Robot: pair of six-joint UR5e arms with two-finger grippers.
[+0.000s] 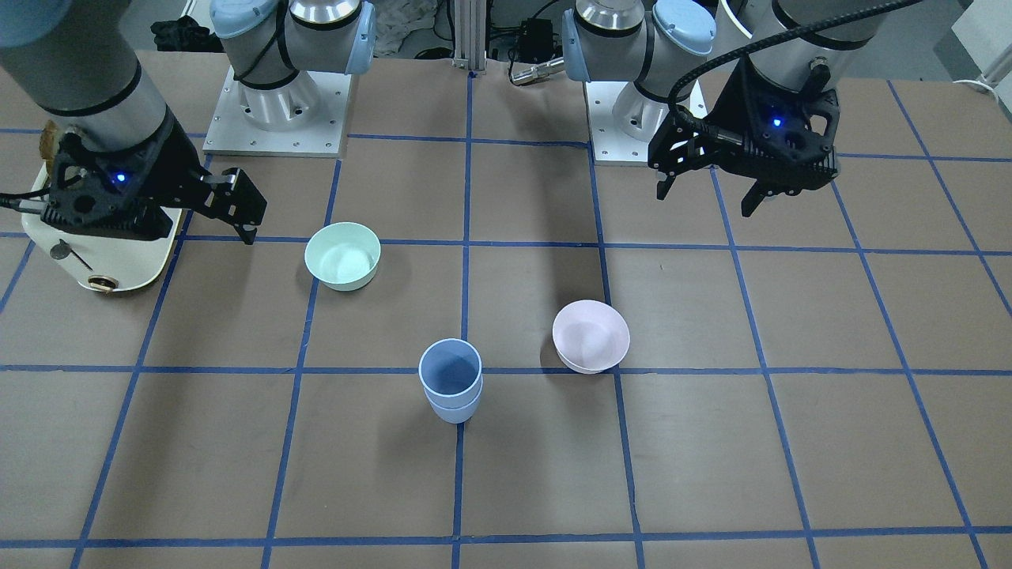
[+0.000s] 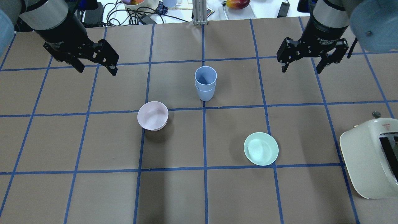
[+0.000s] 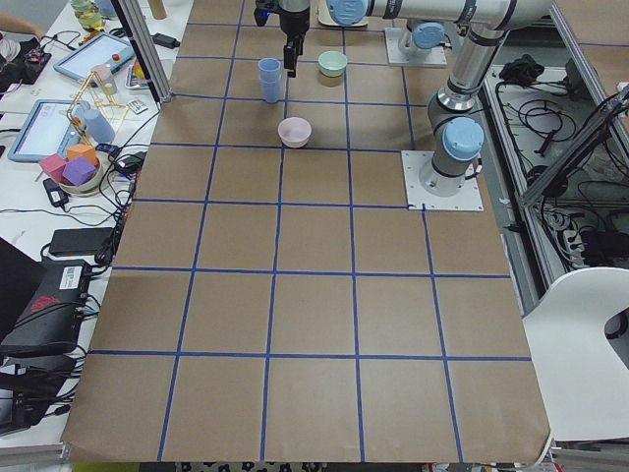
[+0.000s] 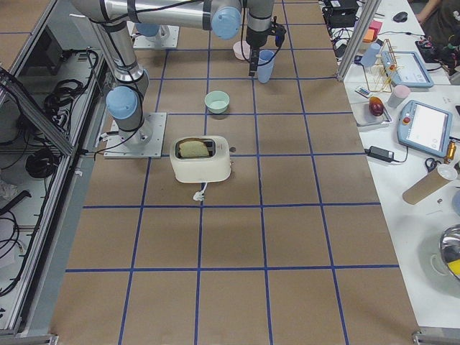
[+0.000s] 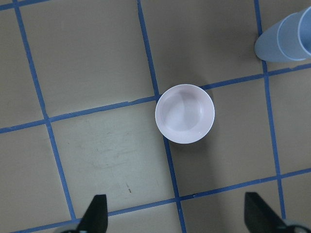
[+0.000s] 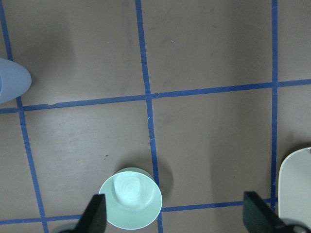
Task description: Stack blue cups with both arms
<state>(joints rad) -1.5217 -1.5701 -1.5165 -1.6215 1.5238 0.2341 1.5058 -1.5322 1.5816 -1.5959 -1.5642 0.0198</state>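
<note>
The two blue cups (image 2: 205, 82) stand nested, one inside the other, upright near the table's middle; they also show in the front view (image 1: 450, 381). My left gripper (image 2: 97, 70) hangs open and empty above the table, well to the left of the stack. Its wrist view shows the cups (image 5: 286, 39) at the top right corner. My right gripper (image 2: 301, 69) hangs open and empty, well to the right of the stack. Its wrist view shows a cup's side (image 6: 12, 80) at the left edge. Neither gripper touches the cups.
A pale pink bowl (image 2: 152, 115) sits left of and nearer than the stack, below my left gripper (image 5: 184, 114). A mint-green bowl (image 2: 261, 148) sits at the near right (image 6: 130, 198). A cream toaster (image 2: 370, 155) stands at the right edge.
</note>
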